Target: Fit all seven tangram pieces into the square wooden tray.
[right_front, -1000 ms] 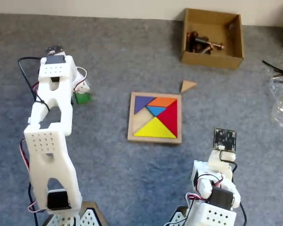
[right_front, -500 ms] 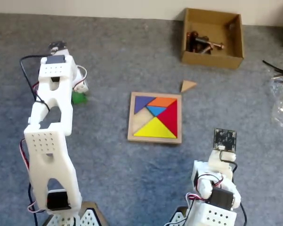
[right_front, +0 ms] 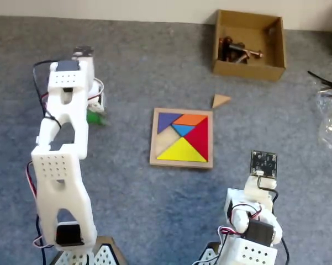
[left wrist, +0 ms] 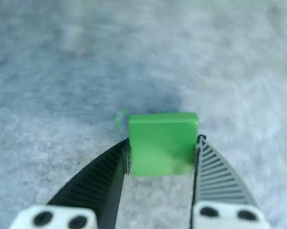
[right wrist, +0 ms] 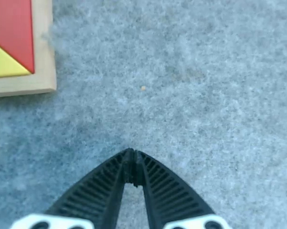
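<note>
The square wooden tray (right_front: 153,138) lies mid-table and holds purple, orange, blue, red (right_front: 199,135) and yellow (right_front: 182,150) pieces, with a pale bare patch (right_front: 164,142) on its left side. A tan triangle (right_front: 220,100) lies on the carpet just beyond the tray's far right corner. My left gripper (left wrist: 162,148) is shut on a green square piece (left wrist: 163,142), low over the carpet well left of the tray; the same green piece (right_front: 94,117) peeks out beside the white left arm. My right gripper (right wrist: 133,160) is shut on nothing, over bare carpet near the tray's corner (right wrist: 24,83).
A cardboard box (right_front: 248,66) with metal parts stands at the back right. Clear plastic and cables (right_front: 328,105) lie at the right edge. The right arm's base (right_front: 254,226) is at the front right. Grey carpet covers the table.
The left arm's wrist has shifted slightly to the right and farther back, and its gripper has closed on the green piece. The right arm and the tray have not moved.
</note>
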`<state>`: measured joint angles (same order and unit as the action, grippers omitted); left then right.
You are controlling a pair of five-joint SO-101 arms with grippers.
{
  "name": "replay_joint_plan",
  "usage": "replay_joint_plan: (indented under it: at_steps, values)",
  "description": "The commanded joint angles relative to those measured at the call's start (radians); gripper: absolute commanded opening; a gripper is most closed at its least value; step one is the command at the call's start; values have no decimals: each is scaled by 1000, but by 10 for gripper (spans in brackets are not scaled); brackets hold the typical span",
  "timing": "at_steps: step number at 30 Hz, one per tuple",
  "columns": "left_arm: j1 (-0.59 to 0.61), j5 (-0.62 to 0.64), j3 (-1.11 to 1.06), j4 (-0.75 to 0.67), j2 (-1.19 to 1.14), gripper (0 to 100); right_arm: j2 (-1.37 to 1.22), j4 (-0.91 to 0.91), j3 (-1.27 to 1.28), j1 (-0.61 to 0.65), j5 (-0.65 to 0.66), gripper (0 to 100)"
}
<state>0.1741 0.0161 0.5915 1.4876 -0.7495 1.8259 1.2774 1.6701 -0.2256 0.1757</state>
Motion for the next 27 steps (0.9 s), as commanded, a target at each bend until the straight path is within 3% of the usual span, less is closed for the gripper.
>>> replay_joint_plan:
  at_steps: [1, 12, 27]
  values:
    - [-42, -86, 76, 58, 35, 118, 10, -30, 108, -15, -8, 9]
    - [-156, -377, 203, 262, 42, 118, 10, -30, 108, -15, -8, 9]
    - [-450, -384, 236, 270, 44, 31, 10, -30, 108, -15, -8, 9]
